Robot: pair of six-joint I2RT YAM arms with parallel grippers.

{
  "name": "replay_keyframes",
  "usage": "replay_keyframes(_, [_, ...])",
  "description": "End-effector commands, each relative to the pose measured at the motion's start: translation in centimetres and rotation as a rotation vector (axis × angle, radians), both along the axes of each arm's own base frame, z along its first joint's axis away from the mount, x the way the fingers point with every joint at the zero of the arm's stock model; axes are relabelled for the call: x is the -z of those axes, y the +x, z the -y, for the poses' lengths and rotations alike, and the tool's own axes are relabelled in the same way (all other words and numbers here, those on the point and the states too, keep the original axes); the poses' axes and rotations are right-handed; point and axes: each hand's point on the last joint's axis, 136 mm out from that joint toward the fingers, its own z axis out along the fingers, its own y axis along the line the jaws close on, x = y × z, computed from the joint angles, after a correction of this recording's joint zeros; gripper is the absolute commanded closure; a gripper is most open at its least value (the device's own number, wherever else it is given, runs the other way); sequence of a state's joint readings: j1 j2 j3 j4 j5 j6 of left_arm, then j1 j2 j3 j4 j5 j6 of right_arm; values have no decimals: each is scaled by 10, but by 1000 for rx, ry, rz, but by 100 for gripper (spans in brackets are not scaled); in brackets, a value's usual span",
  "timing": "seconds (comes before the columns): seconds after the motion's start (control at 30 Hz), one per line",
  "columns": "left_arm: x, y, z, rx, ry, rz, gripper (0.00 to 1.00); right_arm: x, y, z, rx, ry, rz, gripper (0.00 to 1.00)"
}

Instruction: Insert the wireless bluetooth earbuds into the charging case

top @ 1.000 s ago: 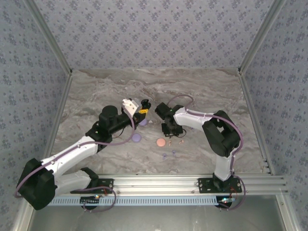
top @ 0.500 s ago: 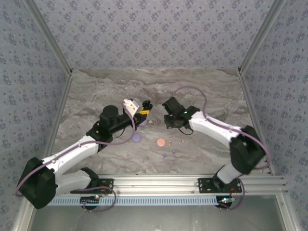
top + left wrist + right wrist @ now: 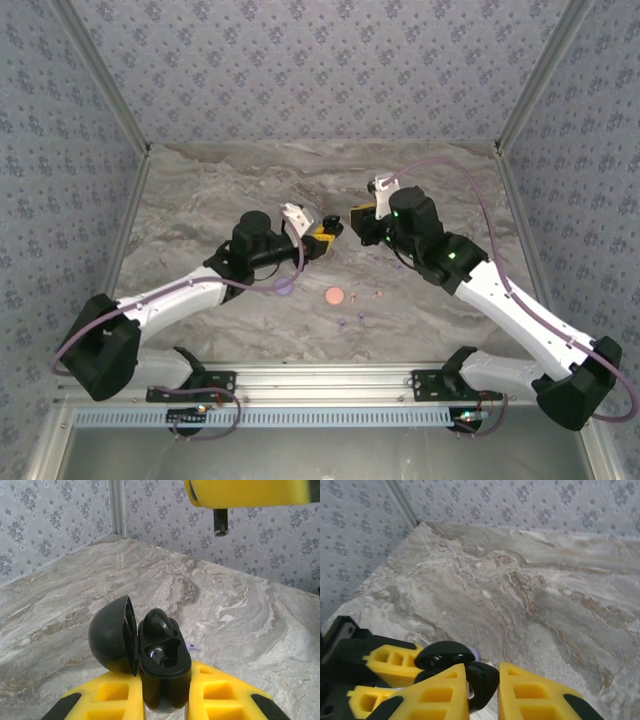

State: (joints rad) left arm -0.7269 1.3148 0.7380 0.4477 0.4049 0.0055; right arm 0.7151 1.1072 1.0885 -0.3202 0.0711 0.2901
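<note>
**Entry 1, right wrist view**
- Your right gripper (image 3: 482,680): yellow fingers clamped on the black earbud (image 3: 482,685), which sits between the pads near their tips.
- Black case (image 3: 445,656): just left of that earbud, held in your left gripper (image 3: 412,677).
- A lilac sliver shows just behind the case.
- The marble table (image 3: 545,605) spreads beyond the case, with wallpapered walls behind it.

**Entry 2, left wrist view**
- Left fingers (image 3: 220,692): closed on the two sides of the case, which stands out past their tips.
- Case: open toward the lens, with the domed lid swung out to its left.
- Inside the case, one hollow is bare with a shiny spot.
- A rounded black lump stands at the far end of the case; you cannot tell whether it is a seated earbud.
- Above and to the right of the case, and apart from it, a yellow finger of the right gripper crosses the top edge.
- The earbud's stem hangs straight down from that finger, long axis upright, free end toward the table.

**Entry 3, top view**
- The two grippers meet almost tip to tip, with the case between them. The held earbud is too small to make out.
- Loose on the table on the arm-base side of the case, apart from both grippers:
  - pink round case (image 3: 334,296)
  - lilac disc (image 3: 284,286)
  - pink earbuds (image 3: 377,295)
  - lilac earbuds (image 3: 342,322)
</note>
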Motion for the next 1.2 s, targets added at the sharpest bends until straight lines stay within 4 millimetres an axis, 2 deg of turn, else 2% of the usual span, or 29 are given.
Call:
replay_keyframes(0.0, [-25, -3, 12, 48, -59, 42, 100, -3, -5, -13, -72, -12, 32, 80])
replay_keyframes(0.37, [-24, -5, 16, 60, -53, 40, 100, 16, -4, -36, -128, -76, 9, 80])
replay_keyframes(0.9, [-24, -5, 15, 59, -47, 45, 100, 38, -3, -28, -104, -170, -12, 80])
replay_keyframes(1.17, [-26, -5, 16, 62, -49, 48, 100, 41, -2, -34, -114, -174, -18, 80])
